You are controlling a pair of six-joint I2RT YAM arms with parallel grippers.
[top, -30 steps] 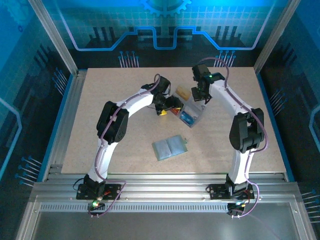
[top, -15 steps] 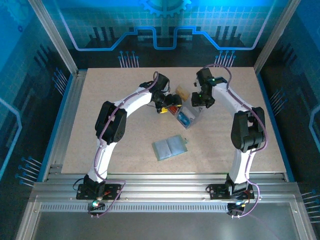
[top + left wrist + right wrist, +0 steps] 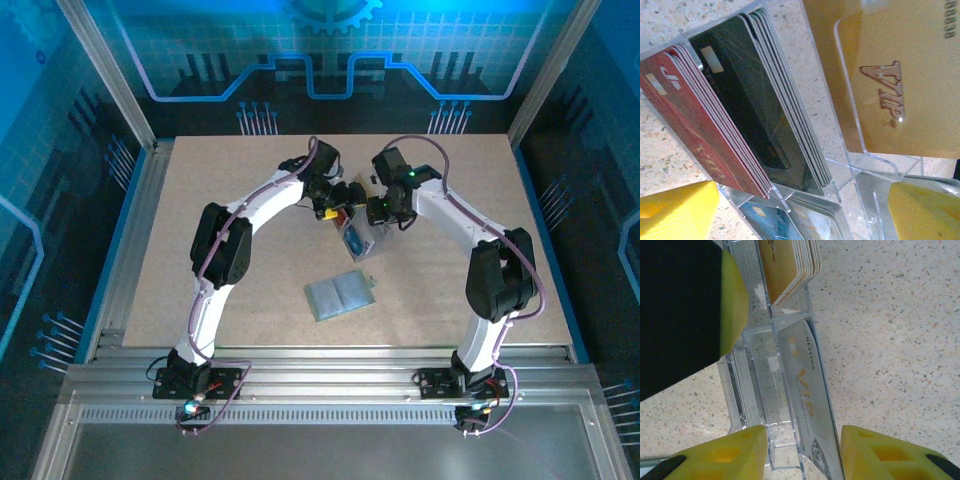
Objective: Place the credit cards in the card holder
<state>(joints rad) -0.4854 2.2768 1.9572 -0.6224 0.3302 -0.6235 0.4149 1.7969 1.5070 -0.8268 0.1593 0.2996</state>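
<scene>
Table (image 3: 200, 200) bearing clear tray (image 3: 356, 240), its slots keeping the credit cards (image 3: 765, 125) on edge for a pinch; card holder (image 3: 340, 296) flat, well in front of both tools. Left gripper (image 3: 800, 195) spread wide over red stack (image 3: 700, 130) and black stack (image 3: 740, 85); right gripper (image 3: 802, 435) parted astride one pale card (image 3: 802, 375), not pinching, tray walls and gold stack (image 3: 790, 265) crowding it.

The top camera looks steeply down from above the near edge over the whole desk (image 3: 420, 290), while both wrist cameras hang very close over the clear tray (image 3: 368, 243) at its far middle, viewing the same gold cards (image 3: 900, 75) from opposite sides.
</scene>
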